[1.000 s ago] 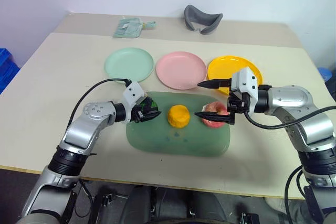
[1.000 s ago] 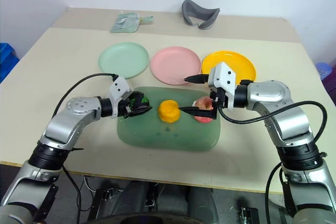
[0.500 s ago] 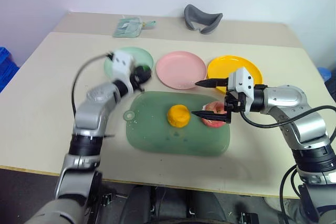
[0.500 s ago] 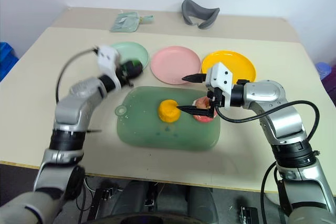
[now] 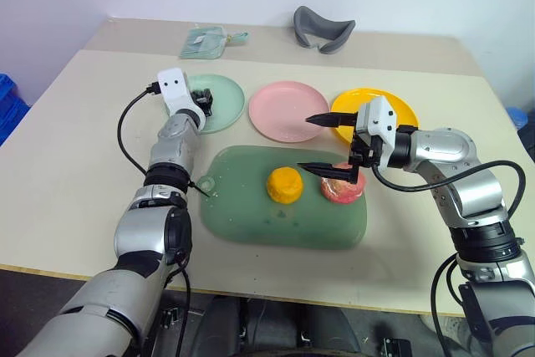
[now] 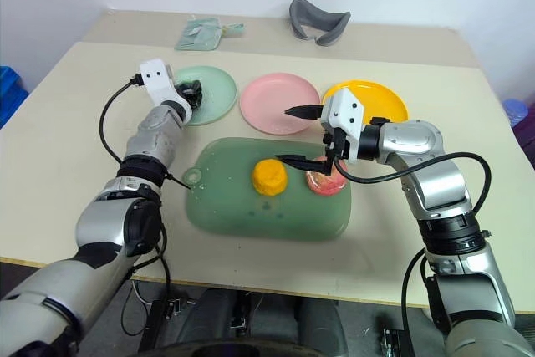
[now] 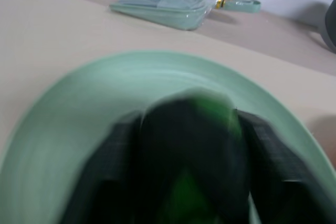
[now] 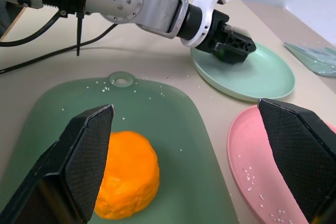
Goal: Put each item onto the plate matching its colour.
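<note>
My left gripper reaches over the pale mint green plate, with the dark green-black lump at its tip. Whether the lump rests on that plate I cannot tell. On the big green mat lie the orange-yellow lump and the pink-red fruit. My right gripper hangs open, pointing left, just left of and above the fruit, with nothing in it. Behind the mat stand the pink plate and the orange-yellow plate, both bare.
A grey curved object and a green packet lie at the table's far side. A blue crate stands off the left edge. The left arm's black cable loops above the table beside the mat's handle hole.
My left arm swung from the mat's left end up and away to the mint green plate, carrying the dark lump with it. The right gripper has stayed about where it was, still open.
</note>
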You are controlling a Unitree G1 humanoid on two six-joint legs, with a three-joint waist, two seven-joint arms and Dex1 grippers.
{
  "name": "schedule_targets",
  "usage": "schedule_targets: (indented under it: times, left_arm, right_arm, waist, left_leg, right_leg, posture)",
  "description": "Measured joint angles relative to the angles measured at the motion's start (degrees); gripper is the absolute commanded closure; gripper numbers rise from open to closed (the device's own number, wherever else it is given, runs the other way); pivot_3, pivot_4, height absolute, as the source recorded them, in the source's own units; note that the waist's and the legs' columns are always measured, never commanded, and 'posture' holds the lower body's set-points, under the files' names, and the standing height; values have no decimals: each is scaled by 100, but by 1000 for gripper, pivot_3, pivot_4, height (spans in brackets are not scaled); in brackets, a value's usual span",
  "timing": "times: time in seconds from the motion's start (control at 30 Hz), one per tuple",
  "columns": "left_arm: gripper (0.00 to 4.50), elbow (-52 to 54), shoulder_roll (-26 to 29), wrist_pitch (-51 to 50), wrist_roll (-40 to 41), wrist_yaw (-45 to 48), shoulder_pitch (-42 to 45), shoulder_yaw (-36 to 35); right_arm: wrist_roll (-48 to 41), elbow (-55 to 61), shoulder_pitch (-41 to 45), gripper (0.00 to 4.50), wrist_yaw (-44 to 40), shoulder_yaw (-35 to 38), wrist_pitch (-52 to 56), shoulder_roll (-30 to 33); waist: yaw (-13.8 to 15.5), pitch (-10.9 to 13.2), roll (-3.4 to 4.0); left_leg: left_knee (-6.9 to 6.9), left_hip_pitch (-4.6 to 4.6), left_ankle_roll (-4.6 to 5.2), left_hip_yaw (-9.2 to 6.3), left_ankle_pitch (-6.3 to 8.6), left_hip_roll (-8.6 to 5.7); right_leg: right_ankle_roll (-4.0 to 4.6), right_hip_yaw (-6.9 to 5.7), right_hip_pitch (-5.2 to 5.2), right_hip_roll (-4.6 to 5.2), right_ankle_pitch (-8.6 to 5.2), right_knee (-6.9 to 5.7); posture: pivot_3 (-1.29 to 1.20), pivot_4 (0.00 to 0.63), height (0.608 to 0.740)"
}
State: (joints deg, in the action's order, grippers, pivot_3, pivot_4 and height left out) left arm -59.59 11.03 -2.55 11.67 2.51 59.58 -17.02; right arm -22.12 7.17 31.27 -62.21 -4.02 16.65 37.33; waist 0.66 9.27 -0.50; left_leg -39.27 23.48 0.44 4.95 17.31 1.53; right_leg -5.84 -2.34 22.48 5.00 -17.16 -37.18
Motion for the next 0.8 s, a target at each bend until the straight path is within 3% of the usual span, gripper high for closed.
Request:
schedule_targets:
  times: [0.03, 0.13, 0.23, 0.47, 0.6, 0.8]
  left_arm:
    - [39, -20, 0, 54, 8, 24, 6, 0]
    - [39, 163, 3, 140, 33, 279, -21, 16]
    - [39, 1200, 5, -34, 139, 695, -381, 158]
    - [39, 4298, 143, -1746, 904, 1990, -1933, 803]
    - [39, 5564, 502, -2460, 1430, 2807, -2647, 1033]
    - [39, 6717, 1589, -2807, 1675, 4051, -3473, 1405]
  right_arm:
    - [0, 1, -5, 0, 0, 1, -8, 0]
    - [-1, 3, -70, 0, 4, 6, -18, 1]
    - [0, 13, -171, 0, 12, 14, -41, 5]
    - [57, 20, -236, 0, 46, 8, -94, -36]
    - [123, 14, -236, 0, 65, -34, -126, -109]
    - [637, 49, -151, 0, 246, -527, 143, -86]
  waist:
    - [1, 0, 0]
    - [3, 0, 0]
    - [-9, 0, 0]
    - [-33, -1, 2]
    - [-43, -1, 2]
    - [-51, -2, 5]
  left_leg:
    - [0, 0, 0, 0, 0, 0]
    - [0, 0, -1, 1, 0, -1]
    - [1, 0, -2, 0, -1, 2]
    - [0, 0, -9, -4, -5, 9]
    - [0, -1, -9, -6, -5, 11]
    - [1, -3, -9, -5, -5, 12]
  right_leg:
    - [0, 0, 0, 0, 0, 0]
    - [0, -1, -1, 0, 0, 0]
    - [0, -1, 0, 0, 0, -2]
    - [0, 0, -2, -3, 0, -2]
    - [0, 1, -2, -3, 0, -2]
    - [1, 2, -2, -3, -1, -2]
  posture:
    - [0, 150, 740]
    - [0, 150, 740]
    - [0, 150, 740]
    - [0, 150, 740]
    - [0, 150, 740]
    - [0, 150, 740]
